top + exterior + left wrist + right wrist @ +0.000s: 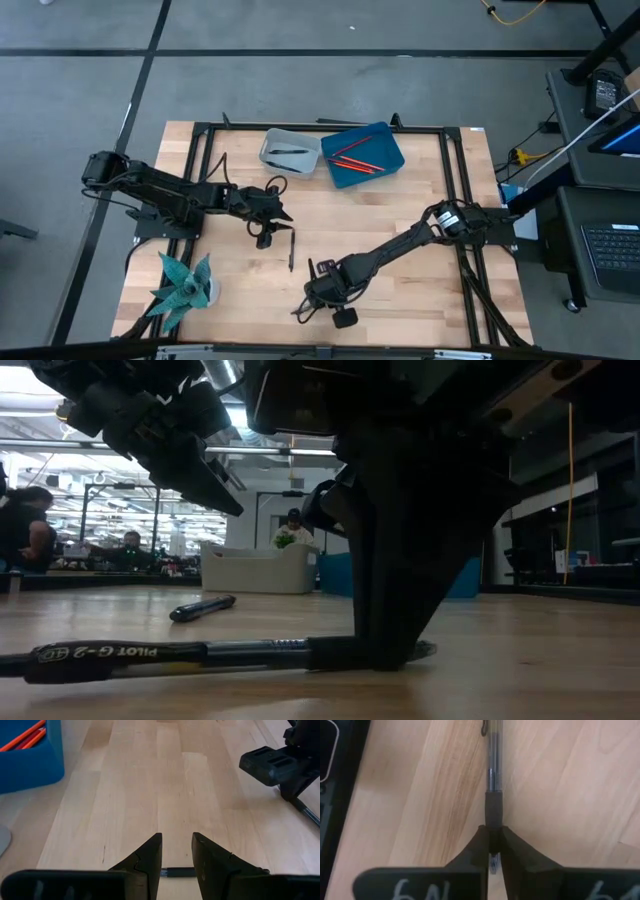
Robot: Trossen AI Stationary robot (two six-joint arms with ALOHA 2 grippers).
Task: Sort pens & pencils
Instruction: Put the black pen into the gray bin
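One black pen (150, 657) lies near the table's near edge, and my right gripper (493, 847) is shut on it (306, 302). A second black pen (291, 250) lies on the bare wood mid-table (203, 607). My left gripper (177, 854) hovers over this pen, open, with its fingertips well above the table and the pen (177, 871) lying crosswise to them. More dark pens lie in the grey tray (290, 150). Red-orange pencils (352, 160) lie in the blue tray (385, 150). My right gripper pinches the pen's dark rubber grip section (493, 817), close to its writing tip, between the free ends of its two fingers (385, 645). The fingers come from above, pointing down, and lie across the pen. The pen lies flat on the table.
Both trays stand side by side at the table's far edge. A teal paper plant (185, 285) stands at the near left corner. A black frame (205, 150) runs round the tabletop. Bare wood lies between the two arms. People sit far off in the room (25, 525).
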